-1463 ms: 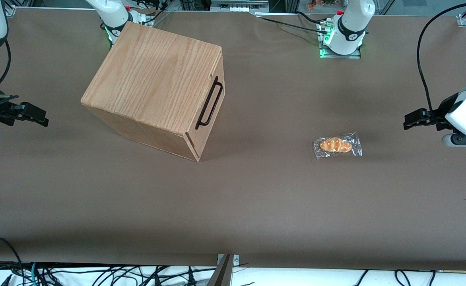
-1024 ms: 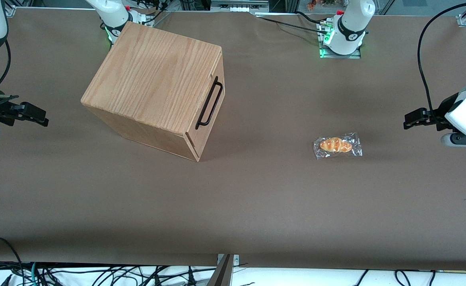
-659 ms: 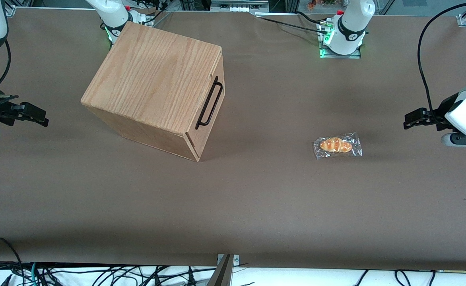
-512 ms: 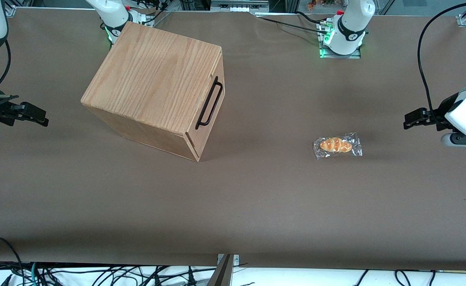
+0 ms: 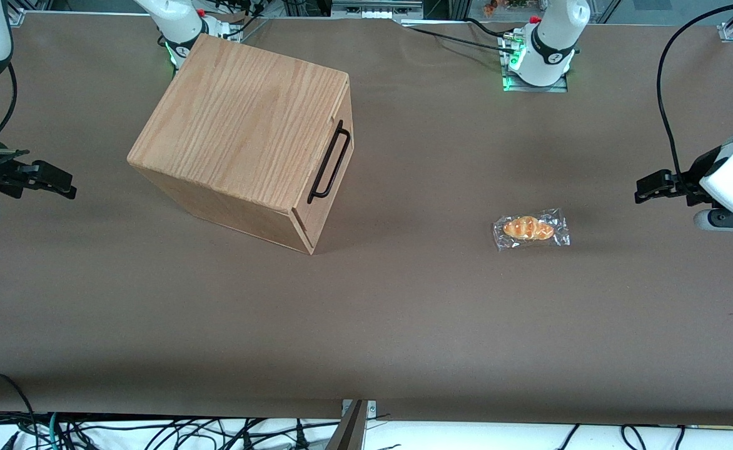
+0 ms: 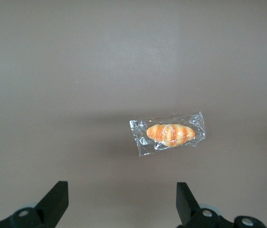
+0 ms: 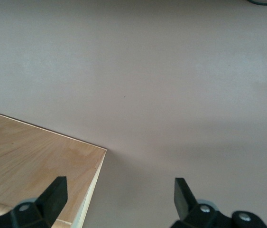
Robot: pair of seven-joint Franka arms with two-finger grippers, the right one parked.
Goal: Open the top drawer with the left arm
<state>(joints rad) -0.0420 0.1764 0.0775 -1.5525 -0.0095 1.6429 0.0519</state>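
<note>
While left arm [image 5: 732,178] hangs at table's working end, gripper [image 6: 121,209] wide open, empty, seemingly above table.

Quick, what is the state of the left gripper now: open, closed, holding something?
Left gripper: open and empty, hanging above the table toward the working arm's end, near the wrapped bread roll, far from the top drawer.

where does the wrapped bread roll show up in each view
Front view: the orange bread roll in clear plastic wrap lies on the brown table, toward the working arm's end, near the open left hand.
Left wrist view: the roll lies past the fingertips.
Right wrist view: not in it.
Shared landmark: the brown table.
</note>
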